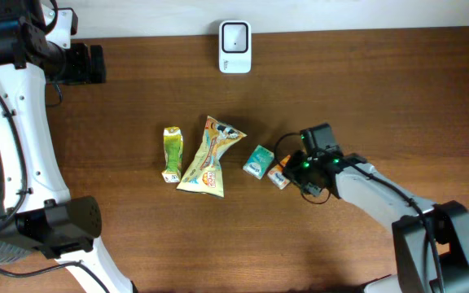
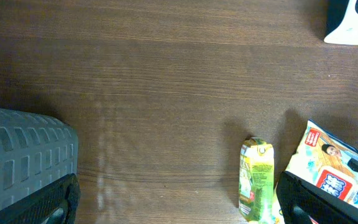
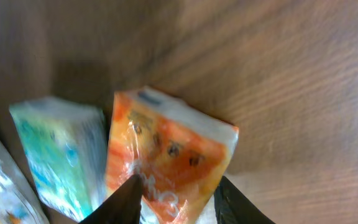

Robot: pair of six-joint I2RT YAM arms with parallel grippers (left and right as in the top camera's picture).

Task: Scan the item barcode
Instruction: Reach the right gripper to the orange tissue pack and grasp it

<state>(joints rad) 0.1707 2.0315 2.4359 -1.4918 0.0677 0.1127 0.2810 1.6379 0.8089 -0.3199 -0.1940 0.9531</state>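
A small orange packet (image 1: pixel 279 172) (image 3: pixel 166 149) lies right of centre on the wooden table, next to a teal packet (image 1: pixel 258 161) (image 3: pixel 58 149). My right gripper (image 1: pixel 290 169) (image 3: pixel 179 202) is down at the orange packet, with a dark finger pressed against each side of its near end. The white barcode scanner (image 1: pixel 234 46) (image 2: pixel 353 25) stands at the table's far edge. My left gripper (image 1: pixel 96 65) (image 2: pixel 179 208) hovers at the far left, wide open and holding nothing.
A green-yellow packet (image 1: pixel 172 153) (image 2: pixel 257 180) and a large yellow snack bag (image 1: pixel 210 155) (image 2: pixel 334 165) lie left of the teal packet. A grey slotted basket (image 2: pixel 23 155) fills the lower left of the left wrist view.
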